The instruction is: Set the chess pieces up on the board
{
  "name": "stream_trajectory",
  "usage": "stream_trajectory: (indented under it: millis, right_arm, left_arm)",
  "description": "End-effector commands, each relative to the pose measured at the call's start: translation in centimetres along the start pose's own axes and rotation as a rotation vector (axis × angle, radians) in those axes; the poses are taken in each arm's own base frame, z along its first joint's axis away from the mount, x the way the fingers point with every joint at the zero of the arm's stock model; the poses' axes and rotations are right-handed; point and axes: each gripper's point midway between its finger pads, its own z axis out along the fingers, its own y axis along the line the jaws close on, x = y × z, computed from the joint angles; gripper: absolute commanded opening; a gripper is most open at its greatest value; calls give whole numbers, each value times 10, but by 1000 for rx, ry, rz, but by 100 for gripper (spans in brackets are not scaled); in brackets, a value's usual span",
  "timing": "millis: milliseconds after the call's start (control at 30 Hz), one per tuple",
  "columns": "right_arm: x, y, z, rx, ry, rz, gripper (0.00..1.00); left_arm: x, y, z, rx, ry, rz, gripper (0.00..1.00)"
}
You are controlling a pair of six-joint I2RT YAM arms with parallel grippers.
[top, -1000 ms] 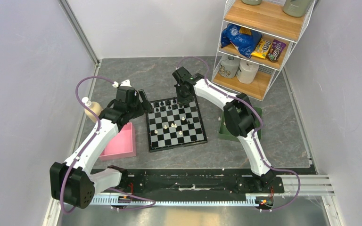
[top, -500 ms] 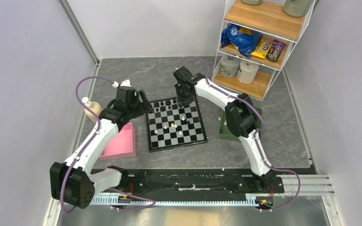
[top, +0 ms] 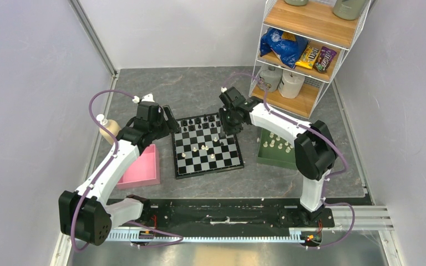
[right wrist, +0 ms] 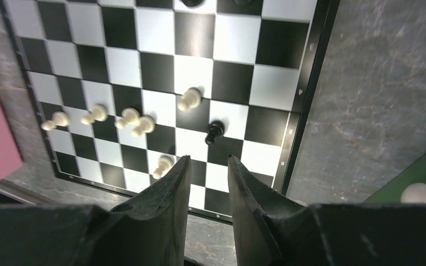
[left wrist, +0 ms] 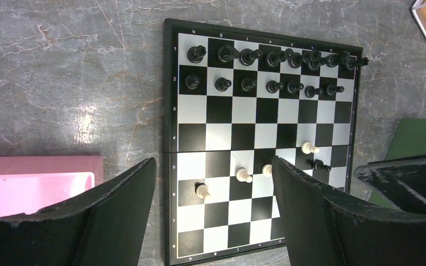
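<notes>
The board (top: 209, 170) lies mid-table. Black chess pieces (top: 199, 126) fill its two far rows, which also show in the left wrist view (left wrist: 272, 86). Several cream-white pawns (top: 204, 148) stand scattered mid-board, and one stray black pawn (right wrist: 215, 132) stands among them. My left gripper (top: 169, 123) hovers at the board's far left corner, wide open and empty (left wrist: 213, 160). My right gripper (top: 224, 128) hovers over the board's right side; its jaws stand narrowly apart with nothing between them (right wrist: 209, 159).
A green tray (top: 280, 157) right of the board holds several white pieces (top: 277, 144). A pink tray (top: 142, 166) lies left of the board. A wire shelf rack (top: 305, 50) with snacks stands at the back right. A tan object (top: 108, 127) sits by the left wall.
My right gripper has left the board's far row and swung right and nearer. Its elbow has moved off the green tray, uncovering the white pieces. The left arm has not moved.
</notes>
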Motion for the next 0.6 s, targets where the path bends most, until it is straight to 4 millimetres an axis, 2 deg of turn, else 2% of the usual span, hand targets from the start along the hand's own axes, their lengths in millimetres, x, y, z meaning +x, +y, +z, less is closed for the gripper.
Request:
stream_trajectory:
  millis: [0, 133, 367, 567]
  right_arm:
    - [22, -2, 16, -4, 52, 28, 39]
    - [23, 1, 27, -9, 69, 22, 40]
    - [19, 10, 35, -26, 72, 12, 41]
    - [29, 11, 41, -16, 94, 6, 37]
  left_arm:
    - [-13, -6, 2, 27, -42, 20, 83]
    - [-14, -8, 1, 34, -41, 23, 83]
    - [-13, -7, 1, 32, -38, 20, 83]
    - [-12, -6, 3, 26, -37, 24, 83]
